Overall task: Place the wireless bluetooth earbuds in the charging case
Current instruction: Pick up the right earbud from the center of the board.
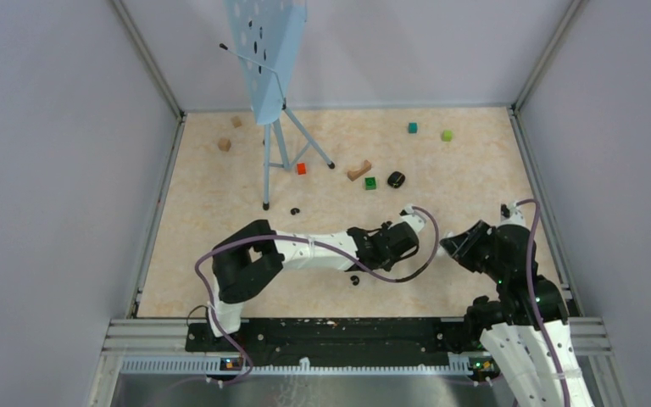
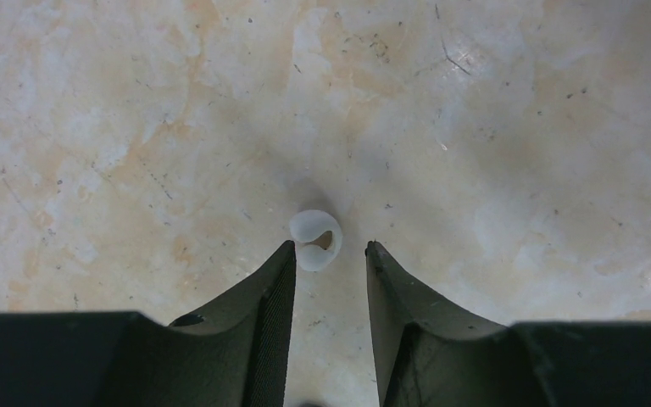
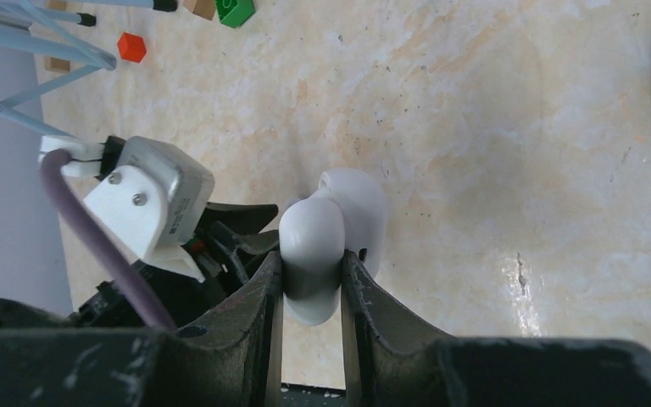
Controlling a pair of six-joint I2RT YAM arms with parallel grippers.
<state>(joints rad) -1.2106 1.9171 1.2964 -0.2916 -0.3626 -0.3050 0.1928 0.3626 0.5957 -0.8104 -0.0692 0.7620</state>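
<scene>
Left gripper (image 2: 329,248): jaws partly apart, nothing clamped, fingertips low over the marbled table (image 2: 509,127). Between those fingertips, lying on the table: small white C-shaped clip earbud (image 2: 314,240), just against the left-hand finger, clear of the other. Right gripper (image 3: 312,259): jaws closed on an open white charging case, rounded body pinched between the pads and bulging out beyond them, lifted off the table. Landmark: black rounded case (image 1: 396,179), mid-table, seen also at the right edge of the right wrist view. Left gripper (image 1: 387,244): on the arm-base side of the case, near it. Right gripper (image 1: 451,245): on the arm-base side and to the right of the case, close beside the left gripper. Black earbud (image 1: 294,210): well left of the case, slightly nearer the bases. Second black earbud (image 1: 355,279): further toward the bases from the case, just beside the left forearm. Green cube (image 1: 370,182): immediately left of the case. Wooden block (image 1: 358,170): left of the case, just beyond the green cube. Red cube (image 1: 301,168): well left of the case, by the foot of the blue music stand (image 1: 267,59).
</scene>
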